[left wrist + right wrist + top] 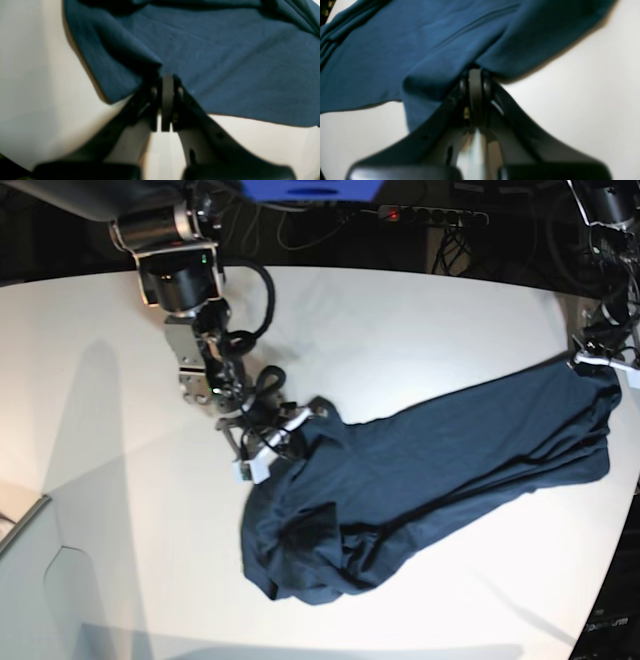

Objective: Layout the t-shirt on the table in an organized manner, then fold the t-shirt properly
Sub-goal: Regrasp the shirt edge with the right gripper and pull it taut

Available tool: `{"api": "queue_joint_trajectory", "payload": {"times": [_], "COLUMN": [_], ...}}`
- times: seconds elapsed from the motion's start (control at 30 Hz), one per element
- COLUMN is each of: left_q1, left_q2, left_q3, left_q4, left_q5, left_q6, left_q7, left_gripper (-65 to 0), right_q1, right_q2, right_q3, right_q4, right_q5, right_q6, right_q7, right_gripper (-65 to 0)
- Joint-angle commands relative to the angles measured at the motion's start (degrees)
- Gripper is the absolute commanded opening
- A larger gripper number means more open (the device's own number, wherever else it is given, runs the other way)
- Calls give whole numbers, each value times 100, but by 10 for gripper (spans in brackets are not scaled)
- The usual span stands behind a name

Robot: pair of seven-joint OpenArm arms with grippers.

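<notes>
Notably, both pincers were clamped on cloth. The right pincer [475, 75] had its jaws shut on a bunched fold of the t-shirt [430, 470] at that end; the left pincer [167, 80] was shut on the hem at the opposite end. The shirt lay on the white counter [400, 330], long axis running between the two pincers, with a crumpled mass near the right pincer's end. Judgement: drawing the pincers apart along that axis should flatten it.

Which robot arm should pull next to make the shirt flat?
Probably the right gripper: it pinches the t-shirt beside the bunched, wrinkled end. The left gripper already holds the stretched end near the table edge.
</notes>
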Motion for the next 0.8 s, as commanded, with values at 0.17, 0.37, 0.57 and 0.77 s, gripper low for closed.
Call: {"api": "queue_joint_trajectory", "payload": {"times": [0.17,0.37,0.57,0.77], "left_q1": [-79,-123,-202,-184], "left_q2": [-127,-83,128,418], "left_q3": [-36,-18,-9,-9], "left_q4": [111,119,119,533], "left_q5": [-105,-114,-114,-79], "left_q6": [-40,-40,-40,-40], "left_q7": [-68,-68,-59,-59], "left_gripper": [-649,-649,-649,-649], "right_q1": [-520,-1654,-2647,-3597], "right_q2": [470,804,971,786], "right_q3": [30,30,602,1243], "right_q4": [709,2617,3804,4393], "right_q5": [-66,-66,-66,-66], "right_q6": [-105,-105,-105,-105], "right_q7": [-114,-149,-149,-123], "right_gripper": [-650,-650,-650,-650]}}
